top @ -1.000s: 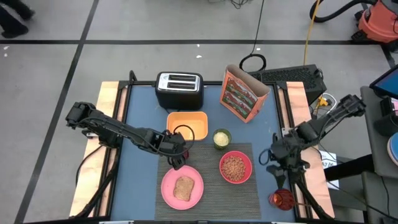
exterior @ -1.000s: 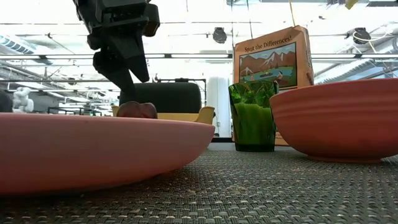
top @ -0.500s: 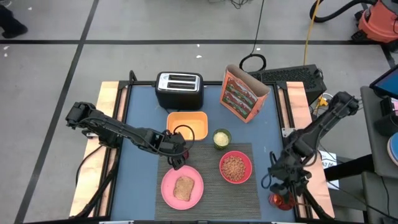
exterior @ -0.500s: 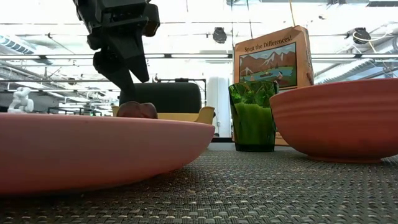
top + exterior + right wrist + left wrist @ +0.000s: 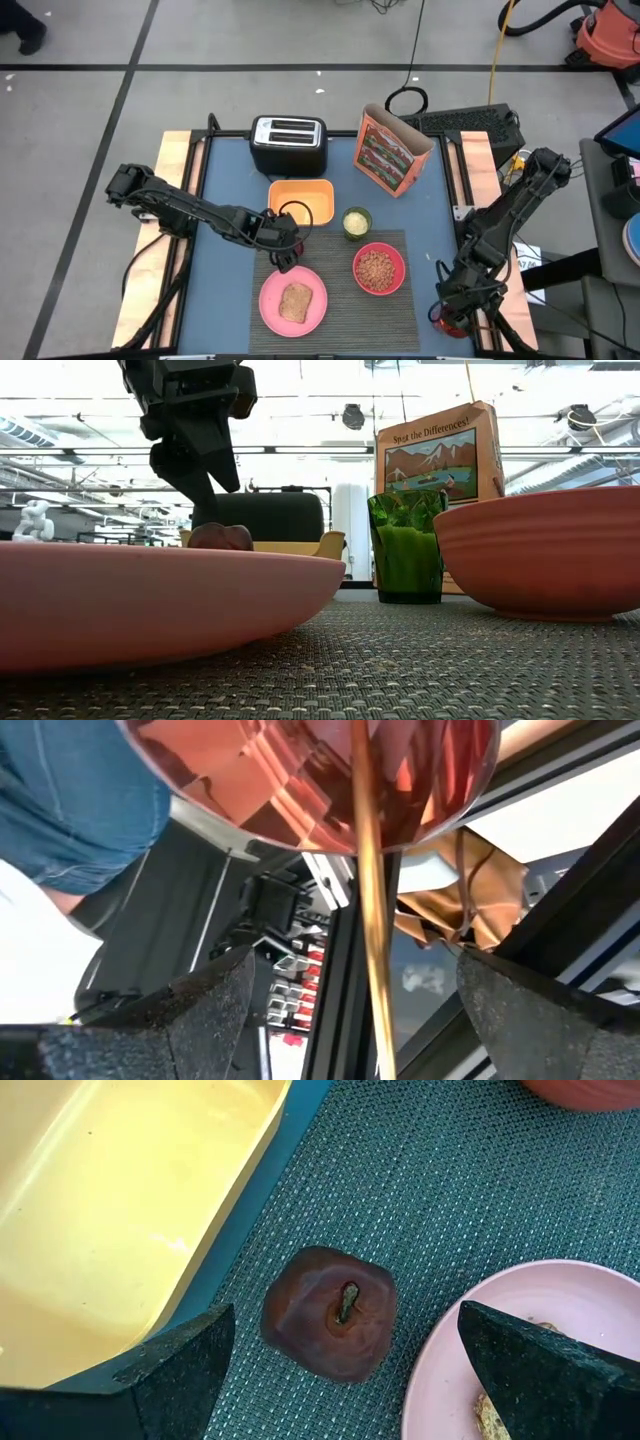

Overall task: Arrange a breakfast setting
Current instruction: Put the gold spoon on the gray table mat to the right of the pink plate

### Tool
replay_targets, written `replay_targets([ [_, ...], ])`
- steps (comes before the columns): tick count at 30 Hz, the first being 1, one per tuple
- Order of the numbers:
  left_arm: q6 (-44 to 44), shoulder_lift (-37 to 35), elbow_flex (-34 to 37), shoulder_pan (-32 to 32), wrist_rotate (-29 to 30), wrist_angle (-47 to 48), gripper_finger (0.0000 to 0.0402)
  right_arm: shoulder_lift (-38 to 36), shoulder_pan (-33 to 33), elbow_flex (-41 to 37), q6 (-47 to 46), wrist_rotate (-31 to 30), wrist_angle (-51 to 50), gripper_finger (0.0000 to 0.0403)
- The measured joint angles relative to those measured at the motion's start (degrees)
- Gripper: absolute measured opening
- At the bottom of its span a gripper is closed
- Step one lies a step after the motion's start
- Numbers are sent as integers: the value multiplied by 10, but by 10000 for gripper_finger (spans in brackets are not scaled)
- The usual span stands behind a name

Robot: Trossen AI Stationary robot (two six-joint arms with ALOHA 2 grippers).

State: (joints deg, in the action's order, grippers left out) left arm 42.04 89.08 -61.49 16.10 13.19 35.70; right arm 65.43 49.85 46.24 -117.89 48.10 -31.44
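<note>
- On the desk [image 5: 225, 185] there is one dark grey ribbed placemat [image 5: 340, 300], one round pink plate [image 5: 292, 301], one pink bowl [image 5: 379, 268], one orange-red cereal box [image 5: 390, 152], one green glass [image 5: 355, 222], one yellow tray [image 5: 301, 204] and one black toaster [image 5: 288, 143].
- The plate carries one brown toast slice [image 5: 294, 302], and the bowl is full of brown cereal.
- One small dark-red fruit [image 5: 329, 1312] lies on the placemat between the yellow tray and the plate; its skin is wrinkled and its short stem points up.
- The left gripper [image 5: 340, 1365] hangs just above the fruit with its fingers wide apart, touching nothing.
- The right gripper [image 5: 365, 1010] is at the right front edge of the desk, over a red glass cup [image 5: 452, 320]; its fingers are wide apart on both sides of one thin gold spoon [image 5: 368, 910] handle that stands in the cup.
</note>
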Motion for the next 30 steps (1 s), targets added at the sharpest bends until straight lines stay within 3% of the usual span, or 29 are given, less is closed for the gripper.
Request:
replay_targets([
  [12,0,0,0,0,0,0,388,21,24,0,0,-2,24,317],
  [30,0,0,0,0,0,0,388,21,24,0,0,0,25,153],
])
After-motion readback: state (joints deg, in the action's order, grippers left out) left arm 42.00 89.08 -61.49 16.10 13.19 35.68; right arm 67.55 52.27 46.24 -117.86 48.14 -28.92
